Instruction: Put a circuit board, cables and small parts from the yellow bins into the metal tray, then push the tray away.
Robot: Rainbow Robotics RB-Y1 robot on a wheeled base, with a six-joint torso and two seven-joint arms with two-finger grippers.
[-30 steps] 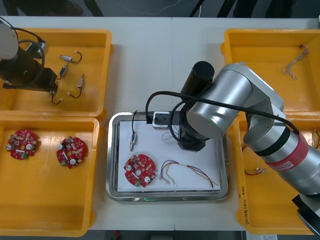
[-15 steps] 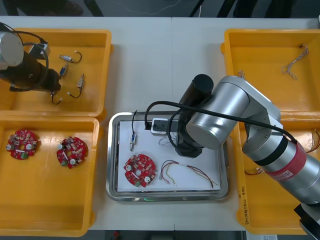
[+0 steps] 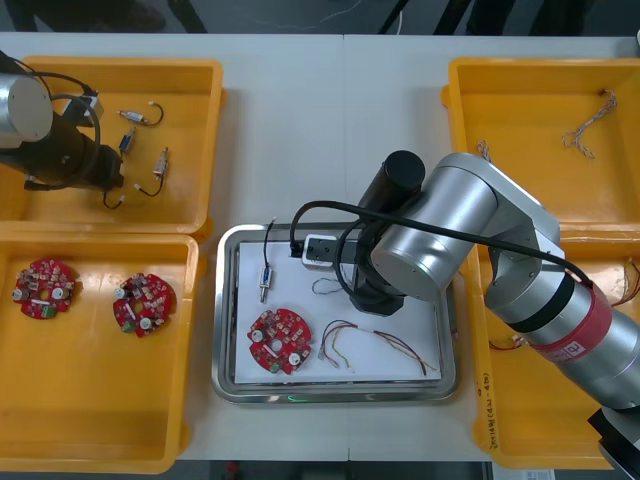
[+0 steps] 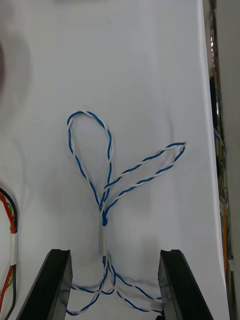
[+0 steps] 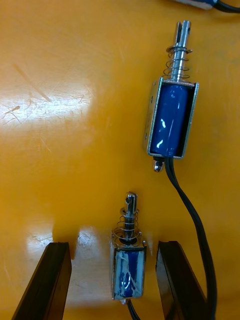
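While your right gripper [image 4: 114,255] is hanging wide over the cable [image 4: 107,165] in the metal tray [image 3: 226,300], your left gripper [image 5: 112,247] (also wide) is straddling a small metal part [image 5: 128,270]; closing is probably coming next.

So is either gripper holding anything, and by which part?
Nothing is held. The right gripper stands open astride the blue and white cable; the left gripper stands open astride a small metal part.

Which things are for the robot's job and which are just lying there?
In the job: metal tray; inside it a circuit board, blue and white cable, red and yellow cable, small metal part; right gripper above that tray, fingers open; left gripper, fingers open around a second part in a yellow bin.
Lying about: two spare boards; a cable in the far right bin.
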